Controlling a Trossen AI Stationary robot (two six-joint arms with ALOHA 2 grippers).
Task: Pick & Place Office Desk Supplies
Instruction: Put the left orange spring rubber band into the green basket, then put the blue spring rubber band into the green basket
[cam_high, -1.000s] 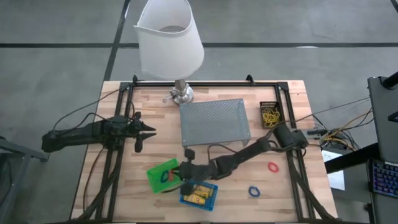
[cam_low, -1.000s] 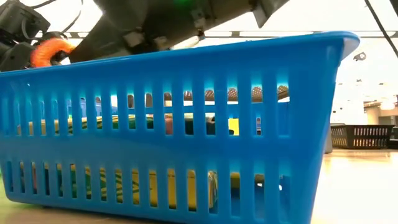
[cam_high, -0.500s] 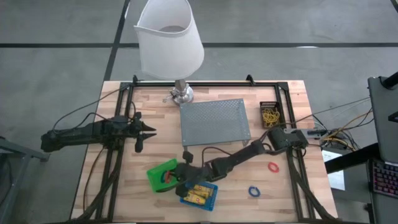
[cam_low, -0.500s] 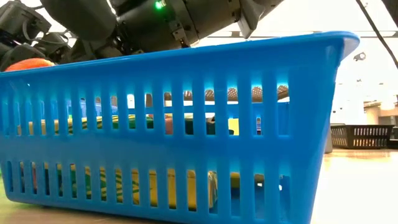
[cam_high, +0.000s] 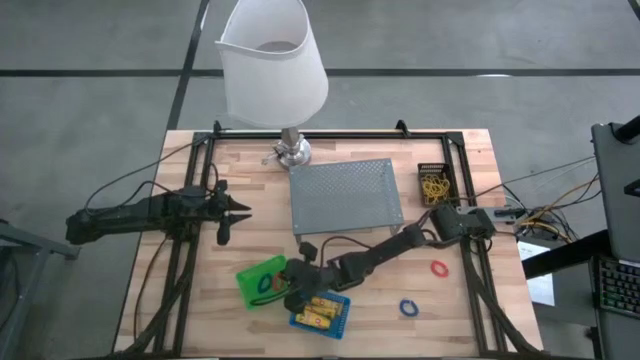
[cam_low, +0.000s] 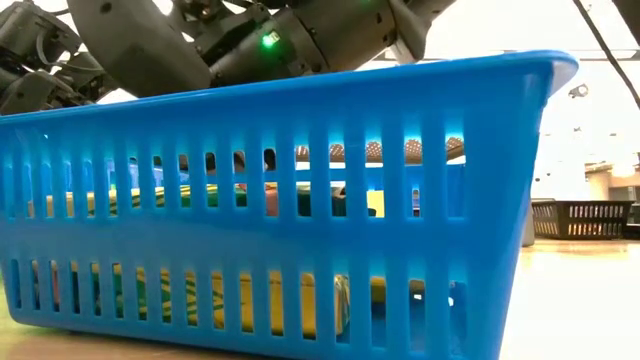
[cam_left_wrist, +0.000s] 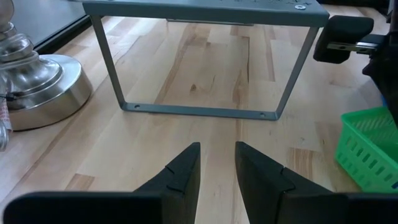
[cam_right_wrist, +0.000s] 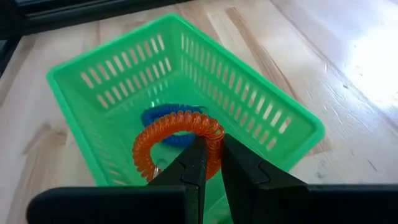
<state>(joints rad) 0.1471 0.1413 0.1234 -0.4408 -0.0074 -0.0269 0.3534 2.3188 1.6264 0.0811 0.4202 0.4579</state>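
The right tool (cam_right_wrist: 209, 163) is clamped on an orange coil loop (cam_right_wrist: 178, 143), hanging directly over the green bin (cam_right_wrist: 112, 87), a blue loop (cam_right_wrist: 166, 122) below. The left tool (cam_left_wrist: 216, 163), fingers slightly apart, waits well away from that bin.

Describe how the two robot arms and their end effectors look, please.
Both arms are dark, slim and jointed. The left end effector and the right end effector each have two flat, wedge-shaped black fingers. Thin black cables run along the arms. A small green light glows on the right arm's housing.
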